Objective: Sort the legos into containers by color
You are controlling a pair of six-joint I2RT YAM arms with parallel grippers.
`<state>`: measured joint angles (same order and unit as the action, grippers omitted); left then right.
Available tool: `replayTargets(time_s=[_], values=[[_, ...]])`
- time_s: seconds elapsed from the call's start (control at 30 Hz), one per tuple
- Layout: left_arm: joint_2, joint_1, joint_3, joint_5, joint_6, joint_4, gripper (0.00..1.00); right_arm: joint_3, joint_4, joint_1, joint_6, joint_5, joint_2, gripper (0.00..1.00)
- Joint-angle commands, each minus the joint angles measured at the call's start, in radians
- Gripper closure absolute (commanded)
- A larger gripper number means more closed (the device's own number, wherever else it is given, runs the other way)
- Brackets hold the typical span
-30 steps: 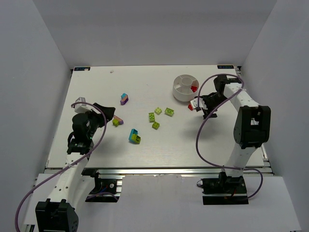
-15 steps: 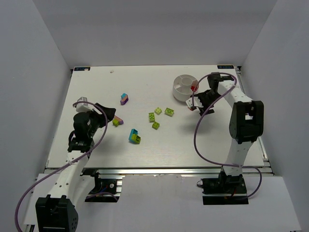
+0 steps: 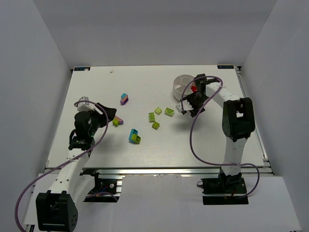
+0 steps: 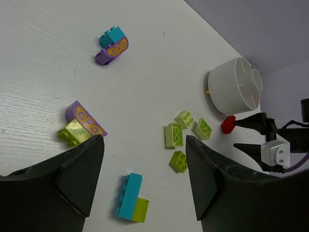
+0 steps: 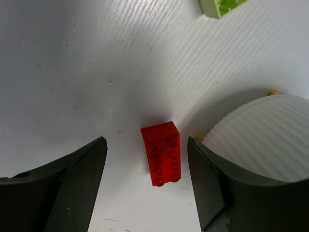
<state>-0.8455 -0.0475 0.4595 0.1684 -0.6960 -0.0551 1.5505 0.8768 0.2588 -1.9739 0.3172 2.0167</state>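
**Asker:** Where is the red brick?

**Me:** The red brick (image 5: 161,153) lies flat on the tabletop (image 5: 72,63), studs up. It is just beside the ribbed outer wall of the white dish (image 5: 260,140), outside it, with a thin strip of shadowed tabletop between the two.

**Asker:** And your right fingers?

**Me:** My right fingers (image 5: 63,183) stand wide, one on either side of that brick, and neither touches it. The brick sits nearer the finger on the dish side. They hold nothing.

**Asker:** What about the rest of the legos?

**Me:** Four lime bricks (image 4: 174,134) lie in a loose group near the middle of the tabletop, between the dish and my left arm. One of them shows at the top edge of my right wrist view. A cyan-and-lime clump (image 4: 131,197) lies nearer my bases. A cyan-and-purple clump (image 4: 112,44) lies farther out, well apart from the others. A purple-and-lime clump (image 4: 79,126) rests on the tabletop well below my left fingers (image 4: 72,174); it does not touch them.

**Asker:** Are the left fingers gripping anything?

**Me:** No. They are spread wide over the left half of the tabletop, with nothing between them.
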Motion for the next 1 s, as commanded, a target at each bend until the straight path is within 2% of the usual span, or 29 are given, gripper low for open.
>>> replayTargets(time_s=[0.0,0.63,0.87,0.97], values=[[-0.001,0.0,0.018,0.011,0.012,-0.028,0.22,0.028,-0.004,0.002,-0.299,-0.055,0.014,0.28],[-0.02,0.0,0.021,0.017,0.01,-0.04,0.22,0.076,0.002,0.02,-0.376,-0.144,0.093,0.32],[-0.018,0.0,0.024,0.019,0.007,-0.037,0.22,0.057,0.002,0.019,-0.391,-0.168,0.1,0.4],[-0.015,0.0,0.027,0.019,0.006,-0.034,0.22,0.045,0.002,0.02,-0.391,-0.179,0.099,0.49]])
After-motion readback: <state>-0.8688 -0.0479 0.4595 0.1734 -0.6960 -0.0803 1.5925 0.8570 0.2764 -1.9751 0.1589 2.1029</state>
